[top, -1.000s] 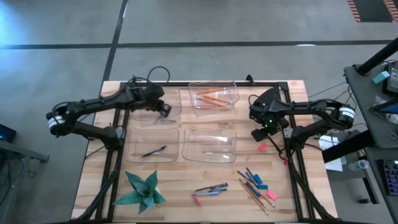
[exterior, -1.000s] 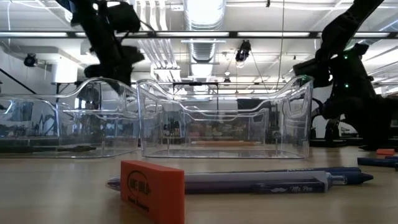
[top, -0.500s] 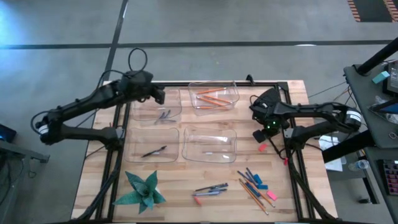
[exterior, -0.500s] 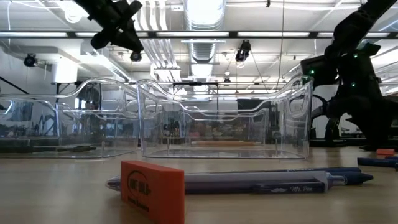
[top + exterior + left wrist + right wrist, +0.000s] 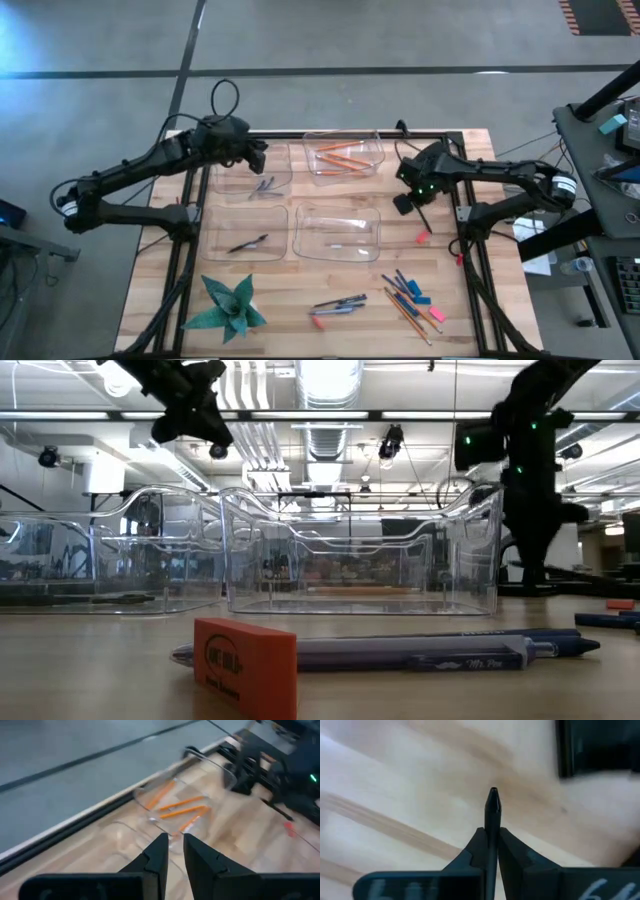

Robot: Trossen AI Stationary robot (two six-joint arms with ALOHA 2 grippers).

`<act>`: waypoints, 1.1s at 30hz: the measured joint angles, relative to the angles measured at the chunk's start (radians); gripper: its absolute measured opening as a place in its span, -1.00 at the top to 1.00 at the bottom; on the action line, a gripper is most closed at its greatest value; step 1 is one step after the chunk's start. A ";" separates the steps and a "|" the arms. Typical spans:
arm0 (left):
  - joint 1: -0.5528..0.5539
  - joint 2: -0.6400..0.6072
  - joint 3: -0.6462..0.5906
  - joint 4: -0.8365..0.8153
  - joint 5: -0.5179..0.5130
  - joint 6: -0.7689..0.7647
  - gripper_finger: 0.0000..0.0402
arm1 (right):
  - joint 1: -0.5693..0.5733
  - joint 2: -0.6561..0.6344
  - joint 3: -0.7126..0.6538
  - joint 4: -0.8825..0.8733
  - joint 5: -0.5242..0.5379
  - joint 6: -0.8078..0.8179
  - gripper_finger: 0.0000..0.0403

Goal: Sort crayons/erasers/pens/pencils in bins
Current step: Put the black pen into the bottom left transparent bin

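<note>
While my right gripper [image 5: 492, 840] hangs over bare wood just right of the bins, between the far-right bin [image 5: 345, 157] and the near-right bin [image 5: 338, 231], I see its fingers pressed together on a thin dark pen [image 5: 493, 810] whose tip pokes out past them. My left gripper [image 5: 173, 851] sits above the far-left bin [image 5: 250, 178]; I see only a slim gap between its fingers and nothing in them.

Orange pencils [image 5: 338, 155] lie in the far-right bin. I count a couple of dark pens [image 5: 263, 185] in the far-left bin and one more pen [image 5: 247, 243] in the near-left bin [image 5: 243, 232]. Something small and pale lies in the near-right bin; I cannot tell what.

Loose on the table: a red eraser [image 5: 423, 238] near the right gripper; further forward, a cluster of blue crayons [image 5: 404, 286], pencils [image 5: 405, 312], blue and pink erasers [image 5: 430, 307]; left of those, a bunch of pens [image 5: 338, 303] with an orange eraser [image 5: 245, 665] touching them. A green leafy plant [image 5: 229, 305] sits at the near-left corner.
</note>
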 joint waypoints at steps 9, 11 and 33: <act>0.000 0.039 0.000 0.012 0.094 0.045 0.77 | 0.024 -0.102 0.179 0.100 0.023 0.000 0.92; 0.000 0.054 0.000 0.039 0.123 0.046 0.75 | 0.033 -0.117 0.225 0.182 0.024 -0.009 0.93; -0.002 0.216 0.000 0.602 0.491 0.160 0.00 | 0.149 0.287 0.919 0.440 -0.011 -0.507 0.93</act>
